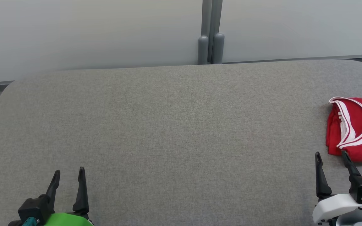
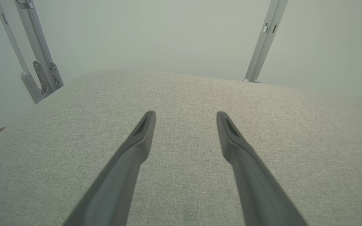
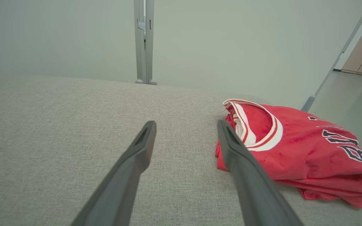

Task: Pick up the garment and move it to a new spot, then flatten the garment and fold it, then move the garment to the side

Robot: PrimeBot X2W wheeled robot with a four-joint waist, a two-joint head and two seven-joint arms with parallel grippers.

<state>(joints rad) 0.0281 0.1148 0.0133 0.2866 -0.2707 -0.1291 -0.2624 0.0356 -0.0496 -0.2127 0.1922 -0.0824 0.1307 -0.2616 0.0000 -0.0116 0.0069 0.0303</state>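
Garment (image 1: 358,131) check, working outward from my own tools. My right tool (image 1: 331,153) was spread as wide as it goes, with nothing between its fingers. Its outer finger sat right at the near left corner of the red jersey. I couldn't tell whether it actually brushed the cloth, but it definitely wasn't gripping anything. My left tool (image 1: 69,170) was the same story over at the near left of the table (image 1: 168,125): fully spread, empty, hovering over bare grey fabric, well apart from the jersey.

The jersey itself lay at the far right of the table, partly running out of the head view. It was bunched into a compact, loosely layered bundle, with the white-trimmed neckline facing up and toward the middle of the table. Dark lettering showed toward its right end in the right wrist view.

My guess on the why: both tools sat low and wide at their own corners because nothing was in hand. The right one was lined up with the jersey's closest edge since that's the natural side to reach from. The open middle of the table looked like the obvious spot for flattening. Honestly, the bundle was tidy enough that I couldn't say whether it was waiting to be picked up or already set aside.
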